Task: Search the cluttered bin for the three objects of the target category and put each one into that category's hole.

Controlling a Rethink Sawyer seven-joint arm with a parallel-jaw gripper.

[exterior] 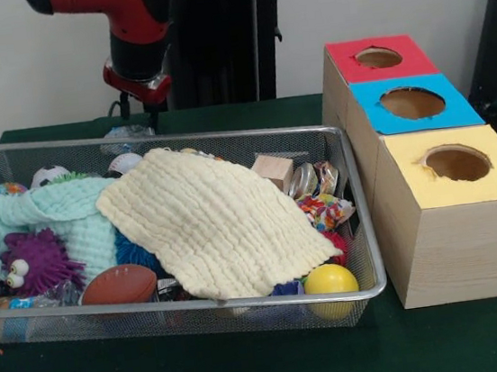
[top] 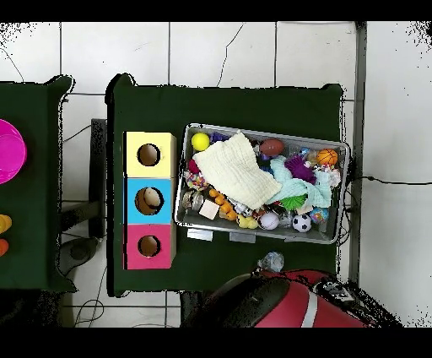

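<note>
A cream cloth (top: 239, 172) covers toys in the wire bin (top: 337, 190).

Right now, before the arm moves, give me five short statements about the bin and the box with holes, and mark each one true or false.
1. A cream cloth lies over the middle of the wire bin. True.
2. The box's holes run red, blue, yellow. True.
3. The yellow ball sits in the bin corner farthest from the box. False: it is in the corner beside the yellow end.
4. The claw is buried in the bin under the cloth. False: it hangs at the bin's far rim, clear of the cloth.
5. A brown toy football lies near the bin's front wall, beside a purple spiky toy with eyes. True.
</note>
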